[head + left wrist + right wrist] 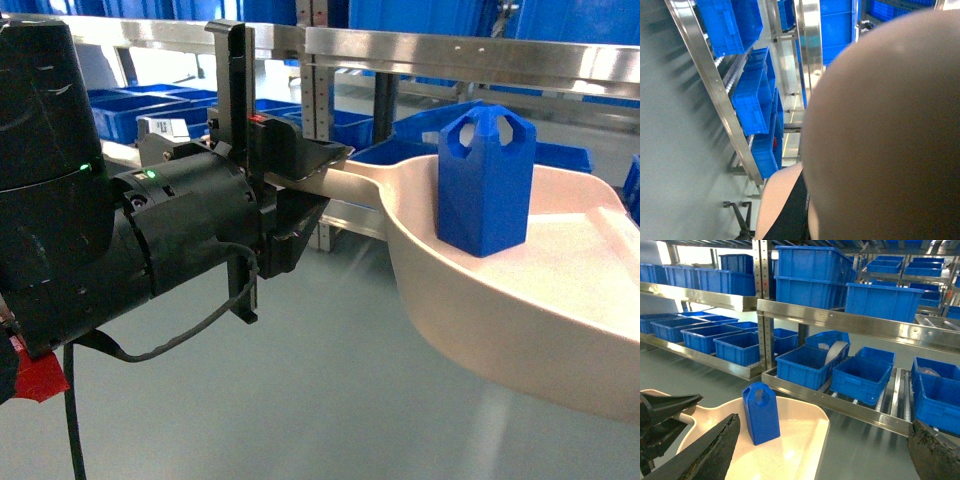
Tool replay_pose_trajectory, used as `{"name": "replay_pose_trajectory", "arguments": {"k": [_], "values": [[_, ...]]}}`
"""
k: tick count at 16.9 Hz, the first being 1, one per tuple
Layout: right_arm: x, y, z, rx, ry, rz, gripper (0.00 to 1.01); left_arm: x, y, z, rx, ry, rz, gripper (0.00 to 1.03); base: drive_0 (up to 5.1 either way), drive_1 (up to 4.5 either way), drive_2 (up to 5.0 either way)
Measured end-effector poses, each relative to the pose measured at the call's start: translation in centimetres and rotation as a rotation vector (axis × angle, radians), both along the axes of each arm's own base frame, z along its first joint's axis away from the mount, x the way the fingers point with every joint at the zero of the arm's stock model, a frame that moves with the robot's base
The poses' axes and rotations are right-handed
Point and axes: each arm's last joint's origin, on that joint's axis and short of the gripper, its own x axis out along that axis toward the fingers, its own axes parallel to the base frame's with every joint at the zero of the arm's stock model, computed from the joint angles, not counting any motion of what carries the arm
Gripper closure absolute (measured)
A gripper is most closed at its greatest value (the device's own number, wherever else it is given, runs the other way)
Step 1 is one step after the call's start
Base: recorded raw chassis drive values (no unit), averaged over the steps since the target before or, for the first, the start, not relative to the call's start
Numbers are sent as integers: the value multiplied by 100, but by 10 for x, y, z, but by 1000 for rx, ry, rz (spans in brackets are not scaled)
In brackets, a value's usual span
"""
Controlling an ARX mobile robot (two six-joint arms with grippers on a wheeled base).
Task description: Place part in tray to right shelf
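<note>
Transport step: part point(487, 180) upright in tray point(520, 300), handle clamped by left gripper point(300, 170); right gripper point(820, 455) spread wide (empty). Next: carry level toward right shelf point(850, 322), avoiding tipping.

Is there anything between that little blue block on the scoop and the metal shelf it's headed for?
Nothing visible stands in the open gap. The part stands upright in the tray, held by the left gripper. However, the right shelf ahead holds blue crates behind its rail.
</note>
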Motion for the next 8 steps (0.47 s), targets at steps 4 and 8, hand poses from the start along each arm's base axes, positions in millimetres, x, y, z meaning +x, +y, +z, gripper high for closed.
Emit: {"name": "replay_pose_trajectory", "arguments": {"k": [4,8], "values": [[0,0,0,0,0,0,3,0,0,0,0,0,2,87,-159,-159,-159],[0,0,0,0,0,0,3,0,0,0,0,0,0,87,-156,-156,-156]]}}
